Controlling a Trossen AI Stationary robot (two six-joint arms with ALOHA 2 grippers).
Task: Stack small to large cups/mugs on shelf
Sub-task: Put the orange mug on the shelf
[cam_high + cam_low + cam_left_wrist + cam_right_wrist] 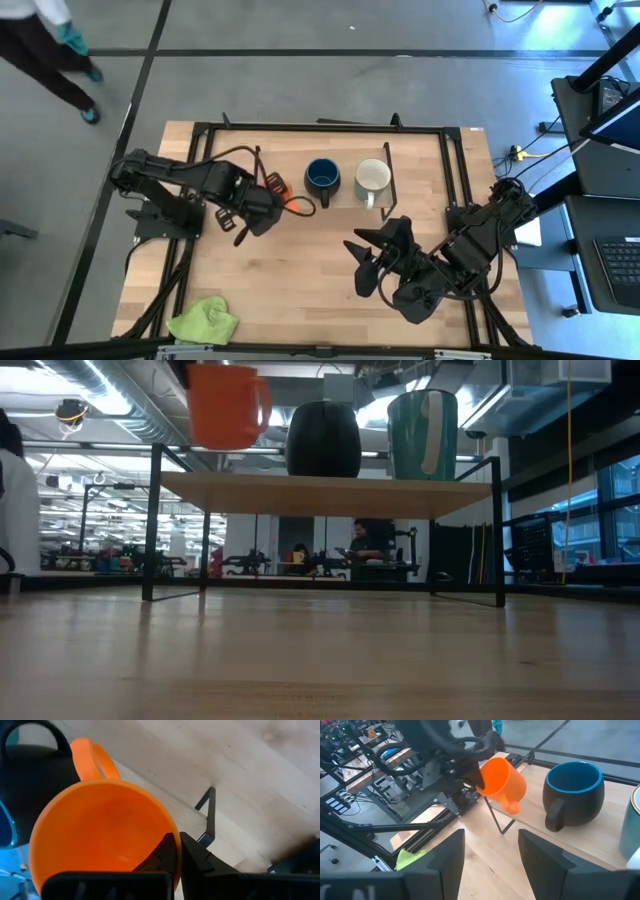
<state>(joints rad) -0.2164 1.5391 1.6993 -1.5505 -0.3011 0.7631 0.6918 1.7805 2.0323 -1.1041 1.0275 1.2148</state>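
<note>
Orange mug [288, 192] hangs above the shelf [320, 487] at upper centre-left, rim pinched by the left pincer [177, 851] (glazed, rigid, slippery, chippable); right pincer [490, 851] spread, idle.

The left hand [283, 196] is clamped tight, arm stretched inward; the right hand [362, 268] waits with fingers spread.

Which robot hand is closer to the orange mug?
Left. The left hand is shut on the orange mug's rim above the shelf. The right hand waits open, out over the table.
</note>
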